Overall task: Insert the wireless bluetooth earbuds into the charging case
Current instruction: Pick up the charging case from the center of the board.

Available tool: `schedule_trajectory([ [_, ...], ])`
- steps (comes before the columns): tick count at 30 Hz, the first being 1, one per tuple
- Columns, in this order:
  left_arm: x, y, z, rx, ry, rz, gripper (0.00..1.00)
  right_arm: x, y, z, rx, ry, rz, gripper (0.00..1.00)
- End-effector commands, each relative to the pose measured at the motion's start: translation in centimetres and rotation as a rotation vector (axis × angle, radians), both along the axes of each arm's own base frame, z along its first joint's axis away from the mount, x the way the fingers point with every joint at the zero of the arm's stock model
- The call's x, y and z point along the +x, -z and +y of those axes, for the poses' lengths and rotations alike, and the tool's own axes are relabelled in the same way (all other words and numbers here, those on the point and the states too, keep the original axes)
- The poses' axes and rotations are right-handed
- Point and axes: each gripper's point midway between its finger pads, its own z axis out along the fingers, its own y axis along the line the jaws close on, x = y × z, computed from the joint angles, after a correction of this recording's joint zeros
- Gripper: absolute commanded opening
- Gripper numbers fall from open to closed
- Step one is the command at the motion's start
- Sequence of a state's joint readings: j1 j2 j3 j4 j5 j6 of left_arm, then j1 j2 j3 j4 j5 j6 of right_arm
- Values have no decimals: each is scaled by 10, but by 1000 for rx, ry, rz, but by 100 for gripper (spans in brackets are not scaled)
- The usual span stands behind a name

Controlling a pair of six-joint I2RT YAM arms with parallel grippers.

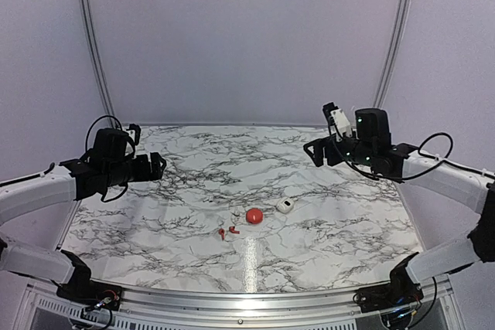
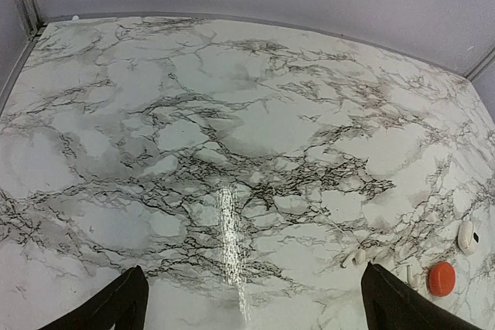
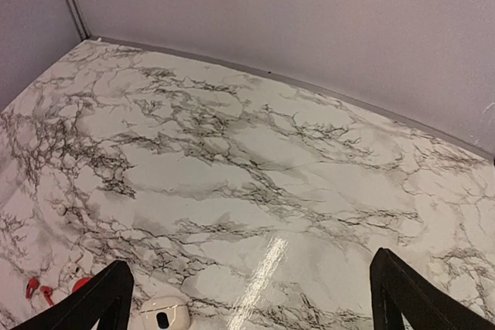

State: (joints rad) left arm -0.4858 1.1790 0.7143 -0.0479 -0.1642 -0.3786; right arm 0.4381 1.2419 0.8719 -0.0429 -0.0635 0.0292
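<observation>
A glossy red ball (image 1: pixel 254 216) lies between the white pebble-shaped charging case (image 1: pixel 285 206) and tiny earbuds (image 1: pixel 227 231); left tool (image 1: pixel 158 166) and right tool (image 1: pixel 313 151) gape apart.

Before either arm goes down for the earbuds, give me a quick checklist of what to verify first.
1. Both earbuds visible, lying side by side, not gripped: ok.
2. Charging case lid open to receive them: cannot tell.
3. Left pincer open and empty: ok.
4. Right pincer open and empty: ok.
5. Red ball apart from both earbuds and case, not touching either: ok.
</observation>
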Motion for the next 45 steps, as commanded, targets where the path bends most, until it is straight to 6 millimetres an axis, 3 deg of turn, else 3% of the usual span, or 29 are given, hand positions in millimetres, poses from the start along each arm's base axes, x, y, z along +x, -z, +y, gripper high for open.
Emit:
schedule_trajectory([
  [1, 1, -17, -17, -38, 87, -56, 99, -22, 56, 40, -156, -204, 186, 99],
  [7, 0, -21, -32, -92, 155, -69, 99, -37, 115, 72, -242, -376, 367, 96],
  [18, -8, -25, -50, -146, 257, -102, 99, -56, 179, 81, -373, -454, 509, 92],
  [23, -10, -27, -51, -156, 266, -124, 99, -56, 191, 81, -412, -448, 523, 86],
  [34, -11, -25, -56, -158, 284, -123, 99, -47, 194, 81, -444, -438, 501, 78],
  [45, -9, -19, -58, -145, 271, -117, 99, -40, 199, 82, -485, -433, 506, 63],
])
